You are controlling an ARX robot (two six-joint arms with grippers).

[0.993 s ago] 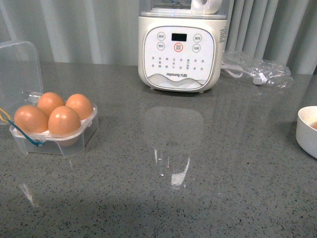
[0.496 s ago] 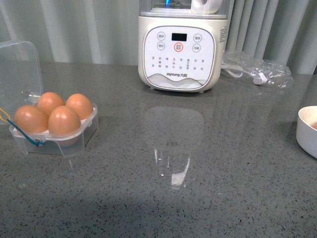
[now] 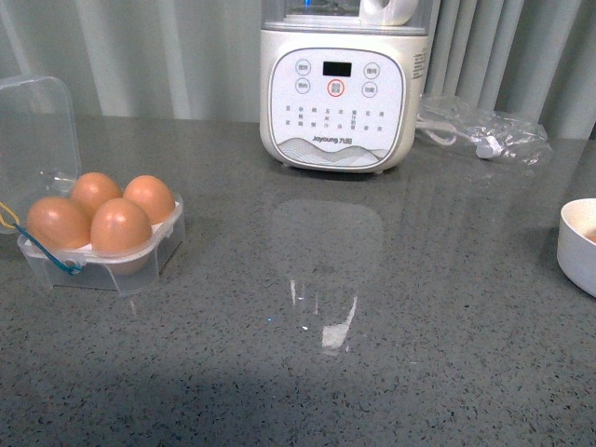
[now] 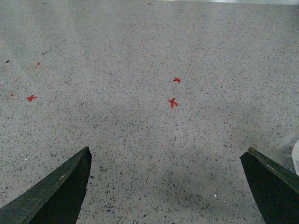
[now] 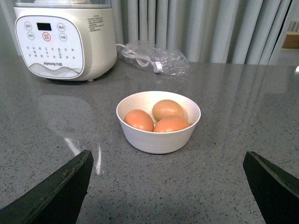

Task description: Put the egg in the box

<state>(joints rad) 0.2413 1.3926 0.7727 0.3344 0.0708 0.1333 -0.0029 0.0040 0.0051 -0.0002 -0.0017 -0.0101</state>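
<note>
Clear plastic four-hollow egg box (image 3: 140, 265) sits at the left of the grey speckled tabletop (image 3: 372, 354). Its hinged clear lid (image 3: 37, 130) is up, and a blue-and-yellow elastic loop (image 3: 42, 251) hangs at the front. Every hollow holds a smooth orange-brown egg (image 3: 120, 226); can't tell which one is the task's.

Left fingers (image 4: 56, 191): spread wide, nothing between them, over bare tabletop with small red marks (image 4: 173, 102). Right fingers (image 5: 56, 191): spread wide, empty, facing the white round bowl (image 5: 159, 140) with three more brown eggs, well apart from the box.

My read: placement is done and no hollow is free, so there's no reason to fetch from the bowl. The step in hand is clearing off. To do it well:
- Keep both arms high and wide of the box.
- Don't clip the raised lid or snag the loop.
- Stay off the white button-panel appliance (image 3: 337, 93) at the back.

The task doesn't ask for closing the lid.
</note>
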